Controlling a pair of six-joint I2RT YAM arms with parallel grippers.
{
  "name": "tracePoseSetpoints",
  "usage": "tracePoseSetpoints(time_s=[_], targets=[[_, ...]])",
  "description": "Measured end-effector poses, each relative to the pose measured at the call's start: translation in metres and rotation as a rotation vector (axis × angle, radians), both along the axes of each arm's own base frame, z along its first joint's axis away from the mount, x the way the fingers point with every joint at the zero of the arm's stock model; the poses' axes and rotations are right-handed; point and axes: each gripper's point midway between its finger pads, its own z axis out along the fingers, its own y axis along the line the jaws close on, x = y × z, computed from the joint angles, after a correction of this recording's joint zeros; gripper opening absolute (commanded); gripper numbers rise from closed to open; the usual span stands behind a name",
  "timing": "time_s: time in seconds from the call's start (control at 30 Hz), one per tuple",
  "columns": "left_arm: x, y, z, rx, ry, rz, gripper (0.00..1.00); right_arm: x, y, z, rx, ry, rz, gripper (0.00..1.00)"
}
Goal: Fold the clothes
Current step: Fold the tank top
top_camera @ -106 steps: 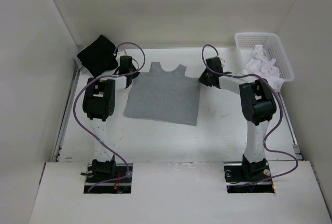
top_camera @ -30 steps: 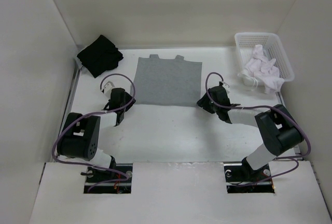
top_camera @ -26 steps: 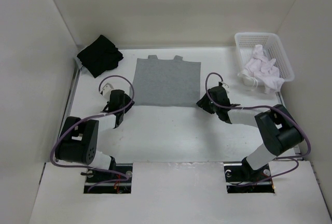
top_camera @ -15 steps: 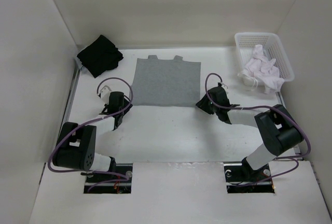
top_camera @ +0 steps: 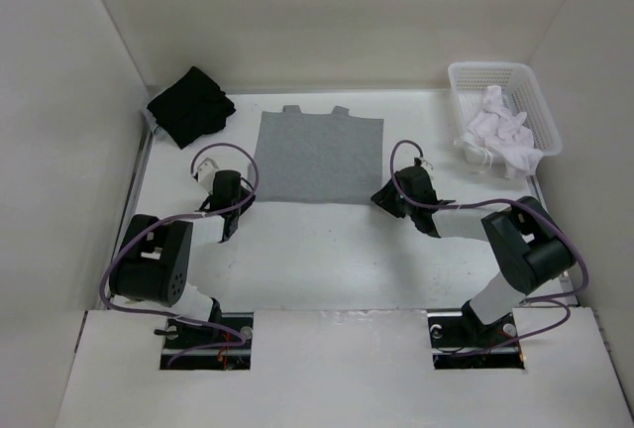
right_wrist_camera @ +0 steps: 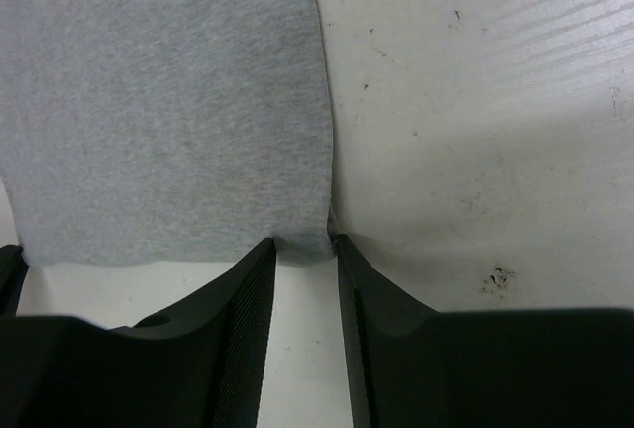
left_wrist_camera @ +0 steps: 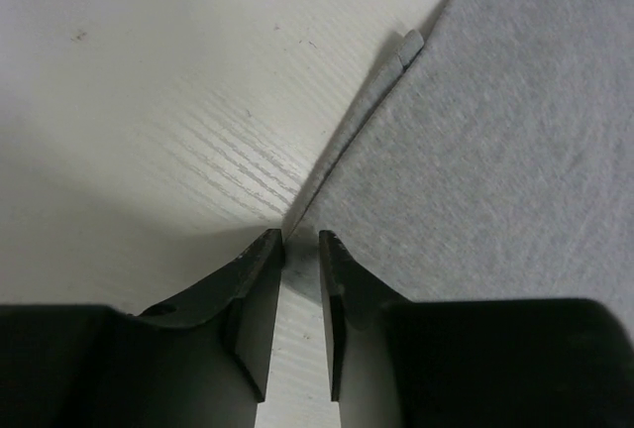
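The jaws of the left gripper (left_wrist_camera: 300,240) and right gripper (right_wrist_camera: 303,245), narrowed from a second ago yet still slightly apart, are set at the near corners of the grey T-shirt (top_camera: 319,159), which is already folded over ahead of them, so a pinch for the fold is probably being closed, though contact is unclear.

top external: high behind arm bases, facing down, whole tabletop (top_camera: 327,250) | left wrist: close over left claw (left_wrist_camera: 300,238), grey T-shirt (left_wrist_camera: 495,151) near-left corner | right wrist: close over right claw (right_wrist_camera: 303,242), near-right corner | shared: shirt's near hem
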Motion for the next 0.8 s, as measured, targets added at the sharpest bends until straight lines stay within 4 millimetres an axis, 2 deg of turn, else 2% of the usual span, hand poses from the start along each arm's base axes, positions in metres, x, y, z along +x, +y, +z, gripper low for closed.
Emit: tracePoseSetpoints(time_s=[0.07,0.23,0.37,0.47,0.57,0.67,0.8], targets=[[0.001,-0.002,-0.001,-0.009,-0.001,-0.003,0.12,0.001,0.001,0.001,0.004,-0.007,-0.002,0.39],[0.001,-0.004,-0.002,-0.018,0.001,-0.011,0.1,0.001,-0.001,-0.001,-0.003,-0.004,-0.011,0.27],[0.0,-0.004,-0.001,-0.023,-0.002,-0.009,0.25,0.001,-0.003,-0.001,-0.007,-0.005,-0.016,0.33],[-0.01,0.001,0.002,-0.012,0.006,0.002,0.29,0.002,-0.001,0.0,-0.004,-0.013,-0.014,0.36],[-0.018,0.004,0.001,0.003,0.026,0.01,0.29,0.002,-0.001,0.0,-0.004,-0.014,-0.014,0.36],[-0.019,0.002,0.0,0.013,0.031,0.007,0.24,0.002,-0.001,0.0,-0.004,-0.014,-0.014,0.36],[-0.016,-0.003,-0.001,0.018,0.035,-0.002,0.18,0.002,-0.001,0.0,-0.006,-0.012,-0.015,0.29]])
